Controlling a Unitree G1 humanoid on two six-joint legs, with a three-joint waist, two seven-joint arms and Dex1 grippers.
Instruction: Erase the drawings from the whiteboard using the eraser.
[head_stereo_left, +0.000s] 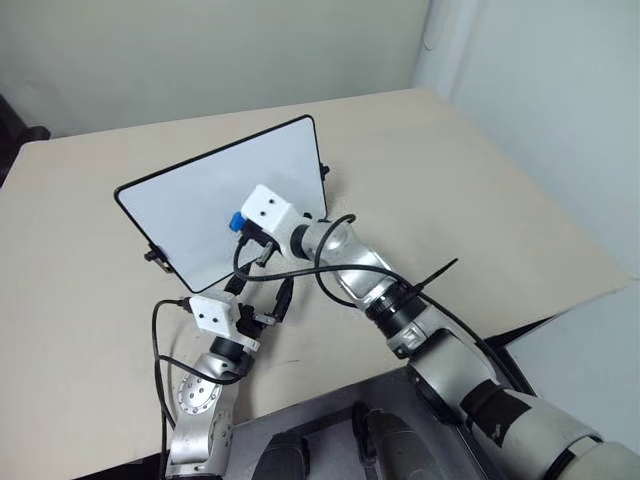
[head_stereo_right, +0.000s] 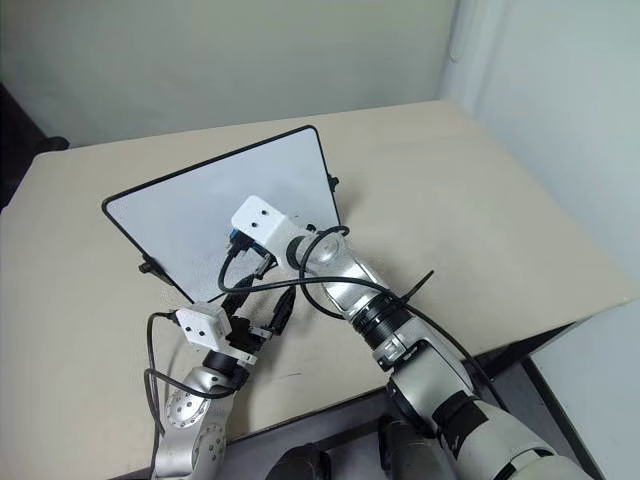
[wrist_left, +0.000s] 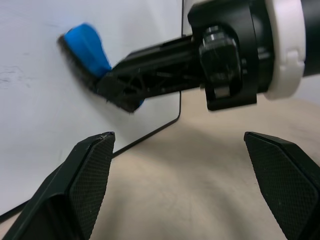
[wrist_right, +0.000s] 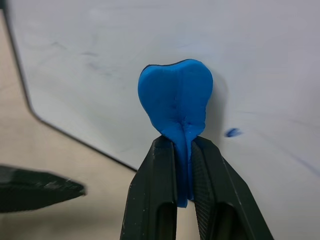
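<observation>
The whiteboard (head_stereo_left: 200, 205) stands tilted on the table, its white face towards me. My right gripper (wrist_right: 182, 145) is shut on the blue eraser (wrist_right: 176, 100), which is pressed flat against the board's lower middle; the eraser (head_stereo_left: 234, 221) also shows from above. Of the drawings, a small blue marker spot (wrist_right: 231, 132) lies right beside the eraser, with a faint blue line (wrist_right: 300, 162) further along. My left gripper (wrist_left: 177, 136) is open with nothing between its fingers, just in front of the board's lower corner and below the right gripper.
The beige table (head_stereo_left: 480, 200) stretches around the board, with its front edge near my arms and its right edge towards the wall. A black knob (head_stereo_left: 323, 168) sticks out of the board's side. Black cables (head_stereo_left: 330, 268) loop from my two wrists back along their own arms.
</observation>
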